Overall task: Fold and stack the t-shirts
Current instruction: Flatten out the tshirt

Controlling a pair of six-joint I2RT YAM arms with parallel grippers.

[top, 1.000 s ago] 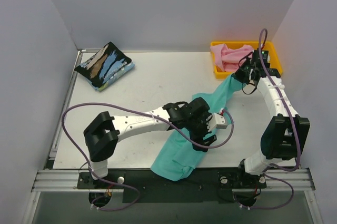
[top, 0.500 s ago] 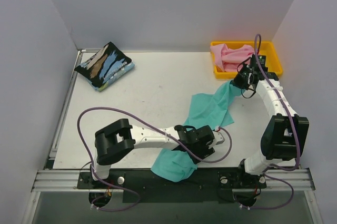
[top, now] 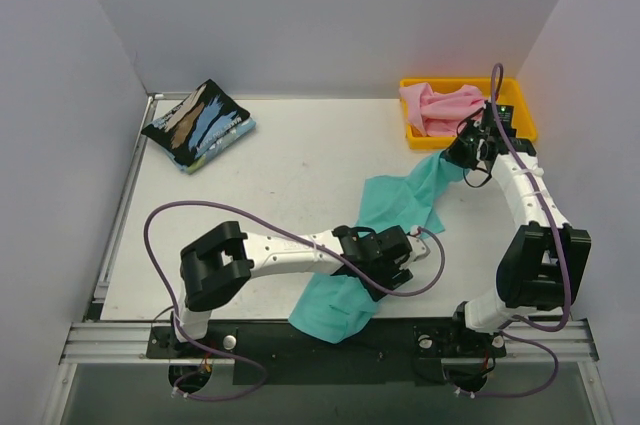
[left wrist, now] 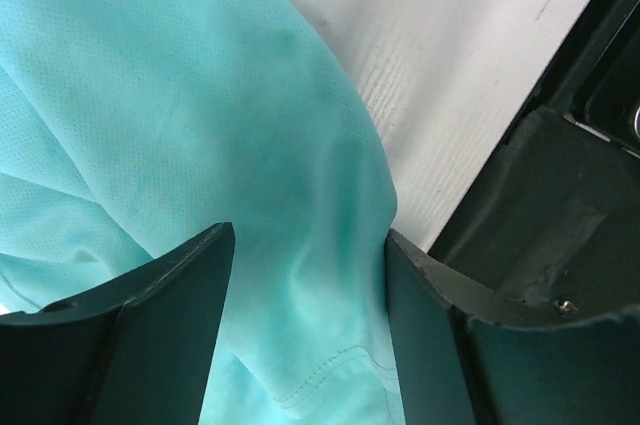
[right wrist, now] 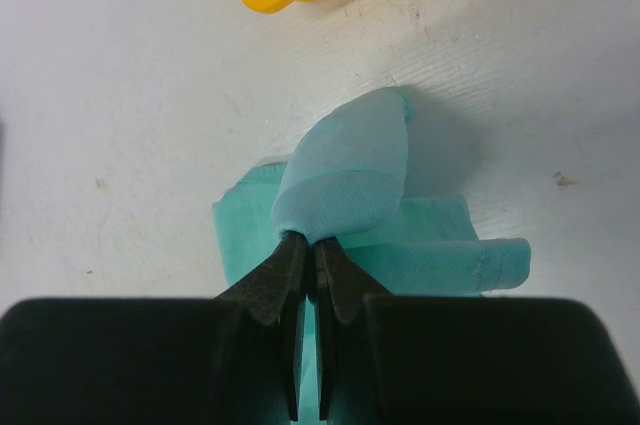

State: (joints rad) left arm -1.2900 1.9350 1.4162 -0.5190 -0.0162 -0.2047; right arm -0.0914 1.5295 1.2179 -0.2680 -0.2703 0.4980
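Just beside the yellow tray (top: pixel 521 117), your right gripper (right wrist: pixel 308 250) has jaws clenched on a corner of the teal t-shirt (top: pixel 400 207); cloth trails away from the tray across the bench (top: pixel 290 165). Left gripper (left wrist: pixel 308 245) jaws spread, straddling a fold. Likely light, limp: grip hems.

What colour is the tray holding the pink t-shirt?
Yellow. The tray shows best in the top external view.

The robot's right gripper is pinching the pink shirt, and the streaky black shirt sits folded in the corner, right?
Not the pink one: the right wrist view shows the right gripper shut on the teal-green t-shirt. The black streaked t-shirt does sit folded in the far left corner.
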